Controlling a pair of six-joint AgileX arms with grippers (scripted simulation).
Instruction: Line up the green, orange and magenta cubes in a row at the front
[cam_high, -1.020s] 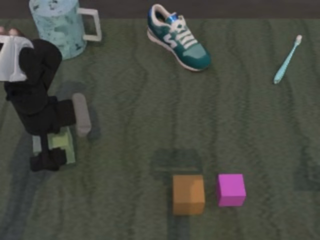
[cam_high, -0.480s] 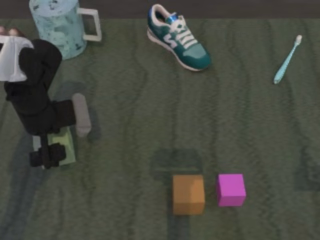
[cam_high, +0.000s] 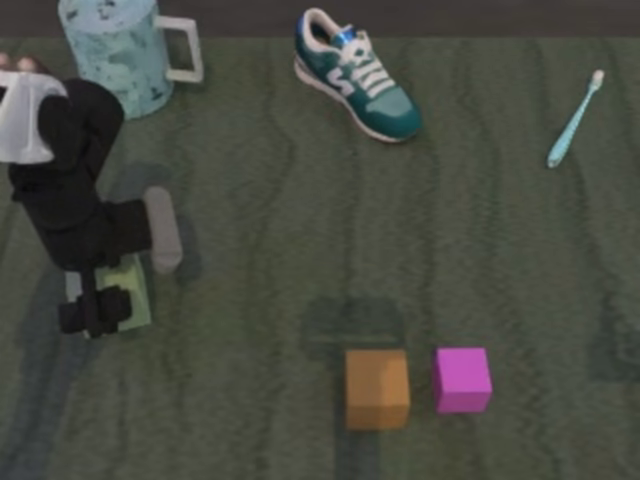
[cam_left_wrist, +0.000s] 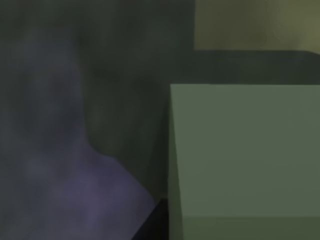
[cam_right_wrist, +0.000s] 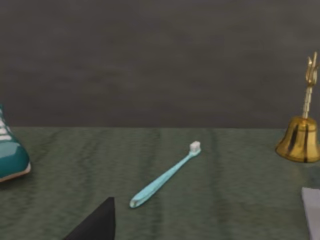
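my left arm (cam_high: 65, 190) reaches down at the table's (cam_high: 300, 200) left edge, barely moved from half a second ago. my left gripper (cam_high: 95, 310) sits over the green cube (cam_high: 130, 290); how far open it is i cannot tell. the orange cube (cam_high: 377, 388) and the pink cube (cam_high: 462, 380) sit just beside each other near the front edge, unmoved. my right arm is out of sight from above.

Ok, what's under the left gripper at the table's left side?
The left gripper is down over the large pale green matte cube, which shows only partly. Its fingers' grip on the cube's sides is covered by the arm.
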